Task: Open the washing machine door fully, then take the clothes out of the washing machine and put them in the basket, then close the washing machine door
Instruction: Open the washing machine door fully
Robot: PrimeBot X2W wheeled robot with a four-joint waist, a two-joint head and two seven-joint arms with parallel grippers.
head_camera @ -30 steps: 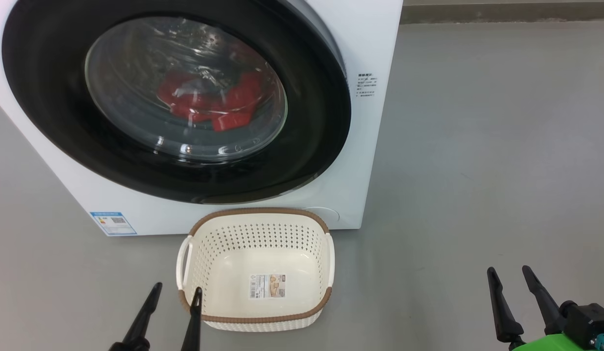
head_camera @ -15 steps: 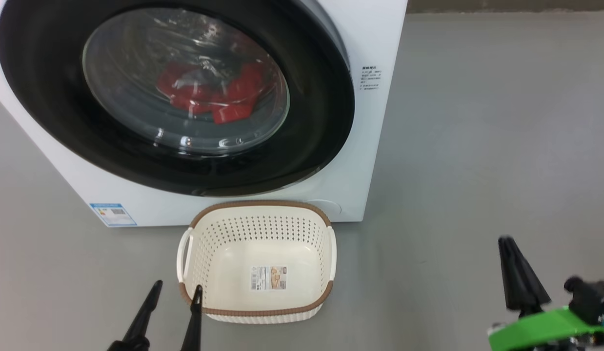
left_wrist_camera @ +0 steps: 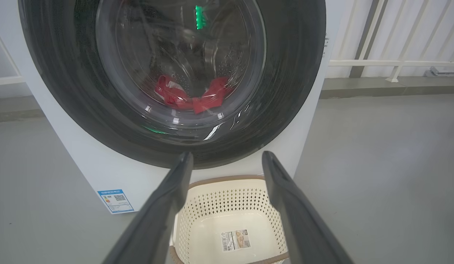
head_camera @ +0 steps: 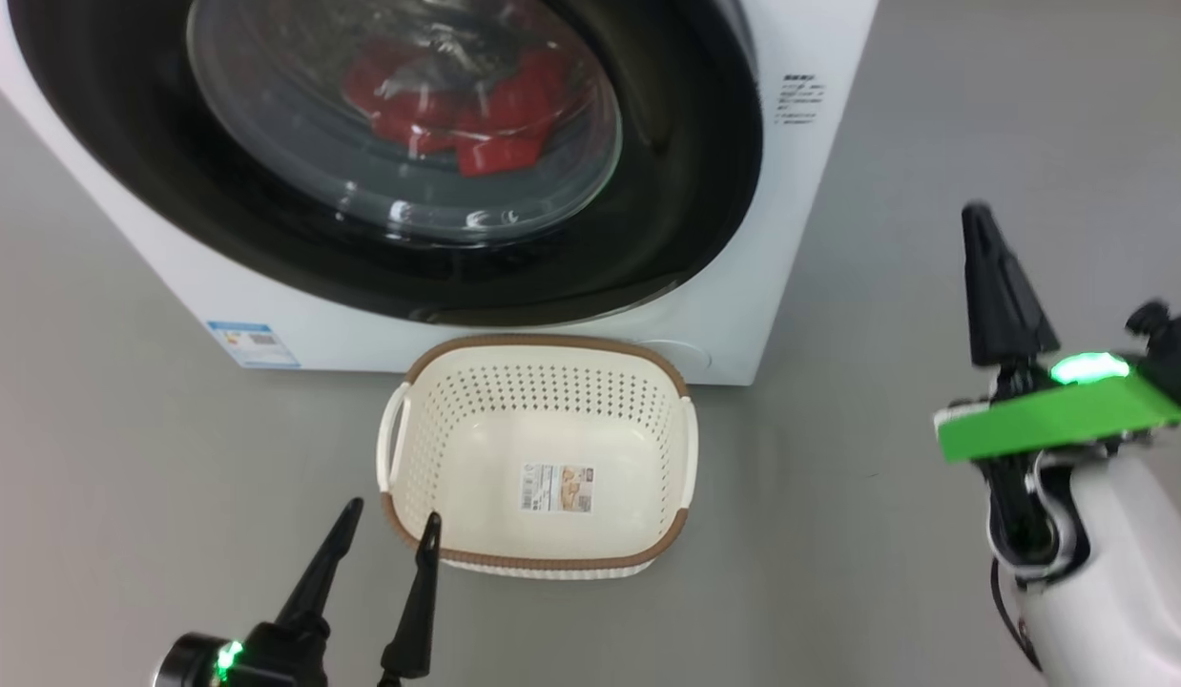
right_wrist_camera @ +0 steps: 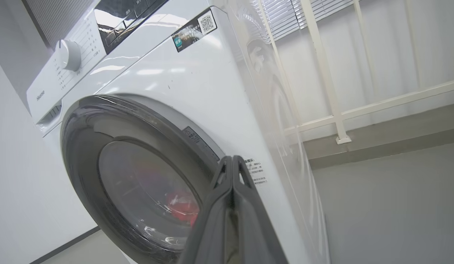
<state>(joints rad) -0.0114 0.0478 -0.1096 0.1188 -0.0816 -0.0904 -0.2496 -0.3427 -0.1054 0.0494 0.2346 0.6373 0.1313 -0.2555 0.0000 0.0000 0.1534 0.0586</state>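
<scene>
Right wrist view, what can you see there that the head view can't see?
The right wrist view has the white control knob high on the machine and a pale railing behind it. The head view has the basket, the blue label sticker and the open left gripper. Both have the washing machine door, the red clothes behind its glass, and the shut right gripper.

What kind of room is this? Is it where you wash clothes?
Probably a laundry corner, though a very bare one. A big white washing machine stands on a plain grey floor, red clothes show through its round door, and an empty cream basket sits in front.
</scene>
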